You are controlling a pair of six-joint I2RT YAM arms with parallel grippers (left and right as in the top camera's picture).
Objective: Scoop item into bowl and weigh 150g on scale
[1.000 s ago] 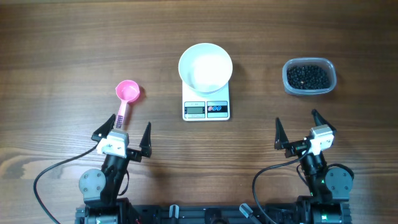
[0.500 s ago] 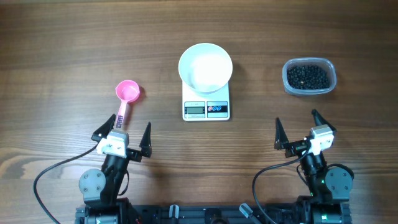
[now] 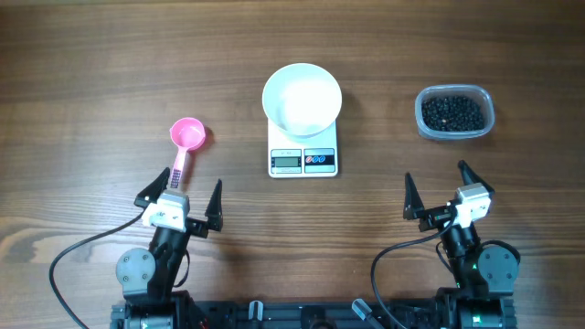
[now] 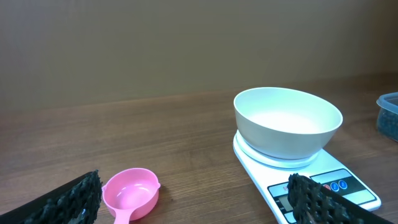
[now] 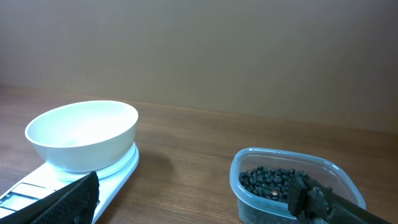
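Ahead of right gripper (image 3: 436,173), black beans (image 3: 451,112), well apart

Scale (image 3: 303,161) readout — too small, illegible

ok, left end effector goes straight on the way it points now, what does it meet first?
The pink plastic scoop: its handle lies just ahead of the open left end effector. Height unclear, so it might pass over.

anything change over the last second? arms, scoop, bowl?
Nothing visibly changed. The left gripper and right gripper stay parked, fingers open and empty. The pink scoop still lies on the table, the bowl on the scale, the beans in the tub.
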